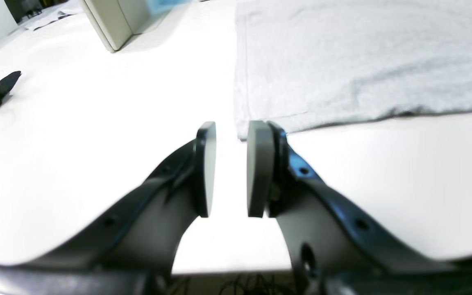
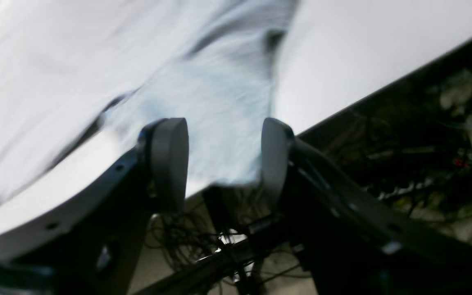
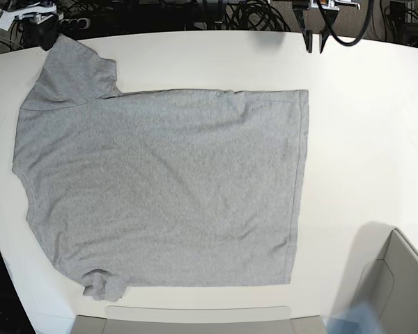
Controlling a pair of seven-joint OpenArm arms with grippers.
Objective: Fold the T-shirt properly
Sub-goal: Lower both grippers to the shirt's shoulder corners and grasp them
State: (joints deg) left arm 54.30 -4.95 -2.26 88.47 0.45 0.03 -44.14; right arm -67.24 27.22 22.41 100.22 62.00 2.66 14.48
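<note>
The heather-grey T-shirt (image 3: 160, 181) lies spread flat on the white table (image 3: 362, 139), plain side up, neck at the left and hem at the right. My left gripper (image 1: 232, 168) is open and empty, high over the table, with the hem corner (image 1: 242, 130) just ahead of its fingertips. In the base view it (image 3: 315, 42) hangs at the far edge above that corner. My right gripper (image 2: 221, 159) is open, its pads high above the sleeve end (image 2: 219, 114) at the table edge. In the base view it (image 3: 43, 29) is at the far left sleeve (image 3: 73, 69).
A beige open box (image 3: 397, 278) stands at the near right corner and also shows in the left wrist view (image 1: 111, 22). Another beige edge (image 3: 195, 320) runs along the near side. Cables (image 2: 404, 164) hang beyond the table's far edge.
</note>
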